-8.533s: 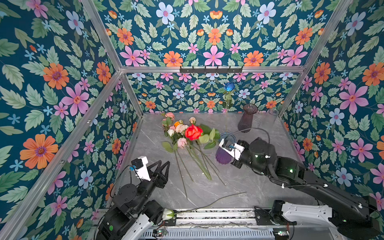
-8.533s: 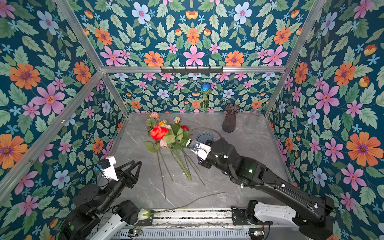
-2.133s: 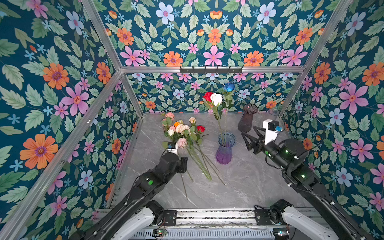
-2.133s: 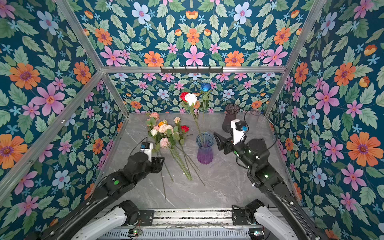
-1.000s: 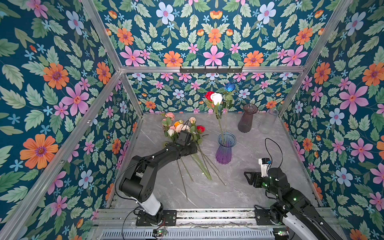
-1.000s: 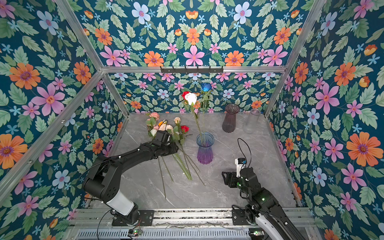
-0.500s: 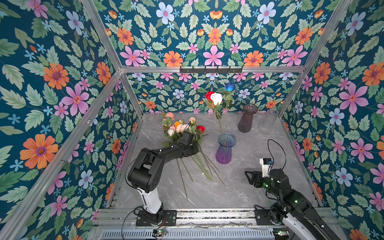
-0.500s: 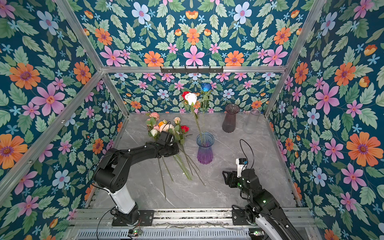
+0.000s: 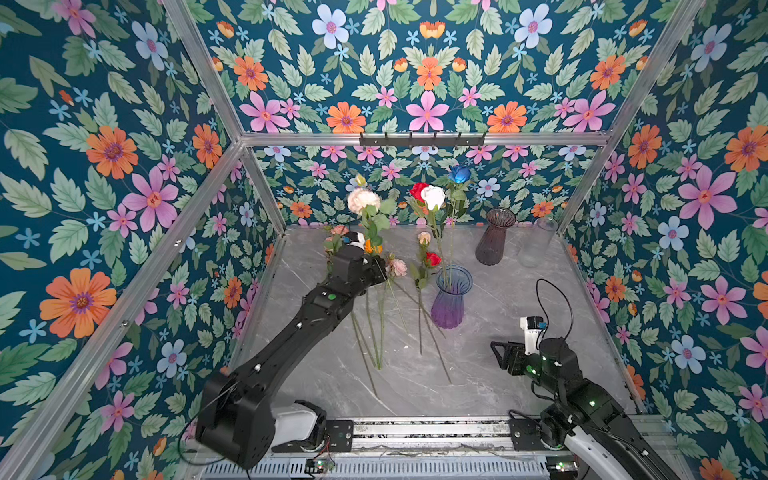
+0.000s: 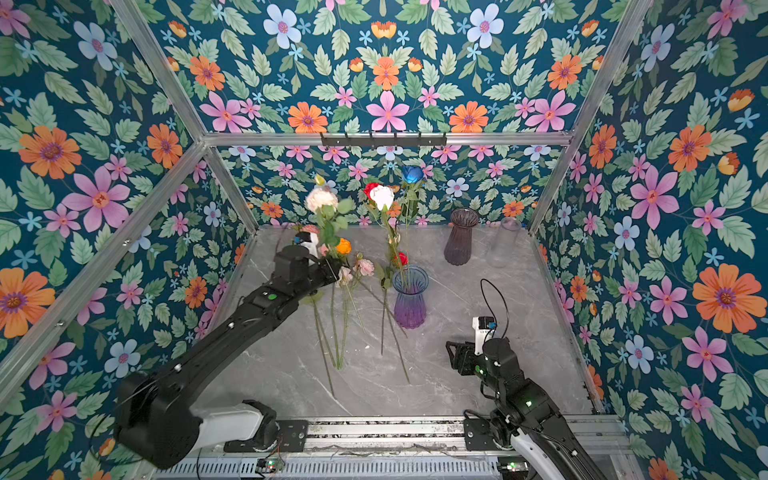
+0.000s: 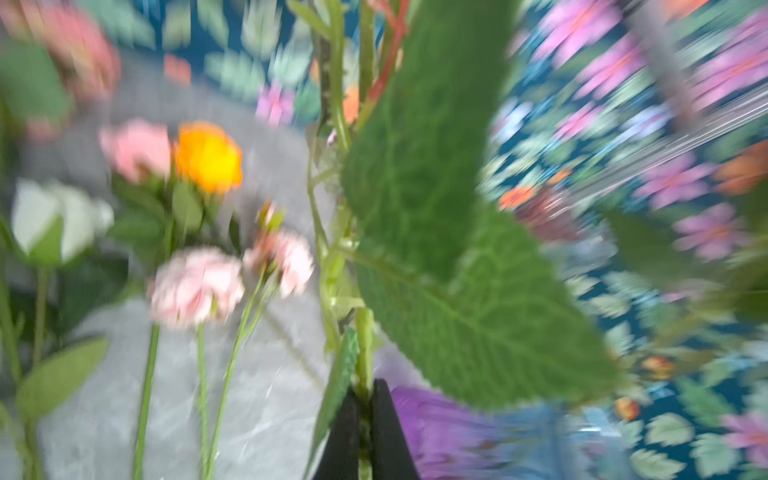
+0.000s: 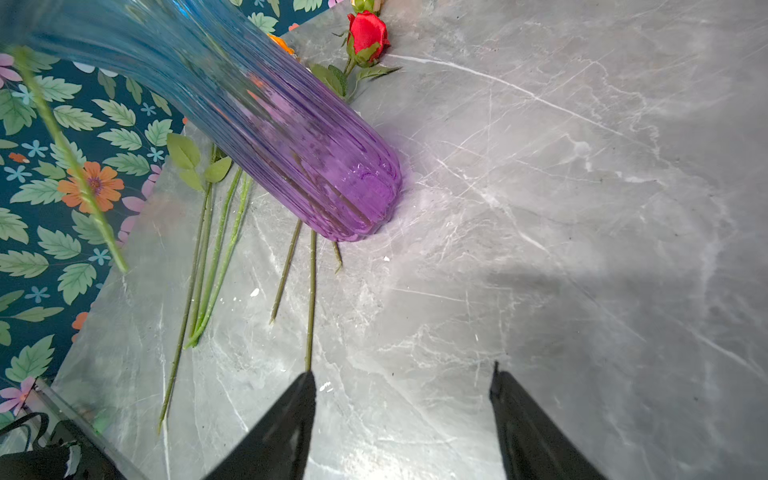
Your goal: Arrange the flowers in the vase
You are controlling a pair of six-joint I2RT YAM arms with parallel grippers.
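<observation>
Stem of cream peony (image 9: 363,200) pinched in left jaws, head upright — right jaws apart, empty, facing purple vase (image 9: 449,307).

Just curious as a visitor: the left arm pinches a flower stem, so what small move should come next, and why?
Probably swing it over the vase: the left gripper is shut on the pale flower, held upright beside it, not above.

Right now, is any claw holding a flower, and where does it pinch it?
Yes. The left claw pinches the cream flower by its green stem, below the big leaves. The right claw is open and holds nothing.
</observation>
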